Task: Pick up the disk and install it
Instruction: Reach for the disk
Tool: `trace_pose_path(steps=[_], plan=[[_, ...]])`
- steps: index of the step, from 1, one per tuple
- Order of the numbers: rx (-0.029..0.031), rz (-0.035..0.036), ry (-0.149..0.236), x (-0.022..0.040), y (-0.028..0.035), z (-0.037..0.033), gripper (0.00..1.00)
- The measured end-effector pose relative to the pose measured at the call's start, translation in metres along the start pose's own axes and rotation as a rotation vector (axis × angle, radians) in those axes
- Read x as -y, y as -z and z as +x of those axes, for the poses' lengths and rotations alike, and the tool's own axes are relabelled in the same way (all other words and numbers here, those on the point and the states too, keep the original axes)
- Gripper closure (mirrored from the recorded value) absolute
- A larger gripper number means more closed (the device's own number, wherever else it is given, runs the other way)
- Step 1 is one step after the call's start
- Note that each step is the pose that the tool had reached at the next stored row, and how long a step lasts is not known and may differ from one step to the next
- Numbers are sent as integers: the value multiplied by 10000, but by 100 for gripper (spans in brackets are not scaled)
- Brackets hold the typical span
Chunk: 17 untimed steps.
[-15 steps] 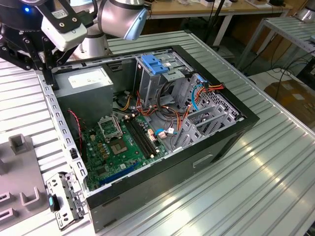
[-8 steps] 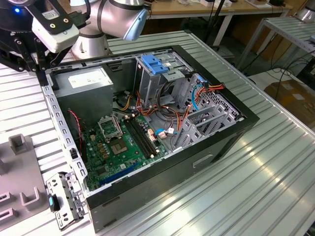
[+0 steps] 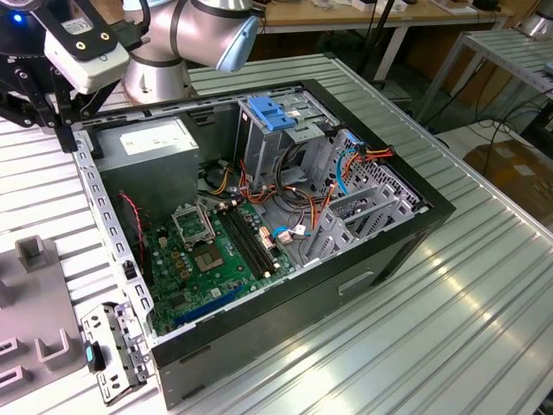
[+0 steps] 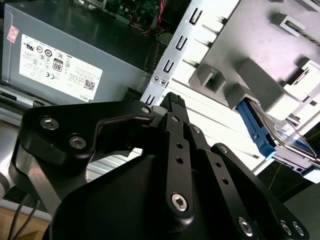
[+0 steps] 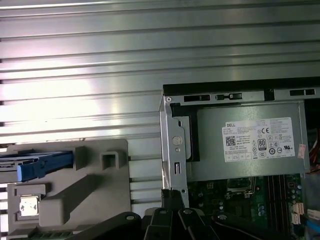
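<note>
1. Your black gripper (image 4: 172, 102) has its fingers pressed together with nothing in them, hanging over the corner rim of the open black computer case (image 3: 259, 346).
2. The flat disk with blue plastic side rails (image 5: 46, 163) sits in the light grey plastic holder (image 5: 90, 190) on the ribbed metal bench (image 5: 150, 50), near that case.

Arm (image 3: 186, 35) stands at far edge of table (image 3: 467, 285) in exterior view. Joints folded, forearm reaching toward exterior view's left. Black gripper (image 3: 66, 137) hangs pointing down over table's far corner on that side. Fingers (image 4: 172, 107) drawn together, tips meeting, linkages folded in.
</note>
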<state>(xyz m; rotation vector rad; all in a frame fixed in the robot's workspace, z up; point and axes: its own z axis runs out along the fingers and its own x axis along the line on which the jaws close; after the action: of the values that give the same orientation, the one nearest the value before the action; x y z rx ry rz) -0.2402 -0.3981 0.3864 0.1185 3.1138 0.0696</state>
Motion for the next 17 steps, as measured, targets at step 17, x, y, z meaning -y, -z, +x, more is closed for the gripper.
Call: trace_pose_path(steps=[17], plan=[[0,0,2,20,7,270,89]])
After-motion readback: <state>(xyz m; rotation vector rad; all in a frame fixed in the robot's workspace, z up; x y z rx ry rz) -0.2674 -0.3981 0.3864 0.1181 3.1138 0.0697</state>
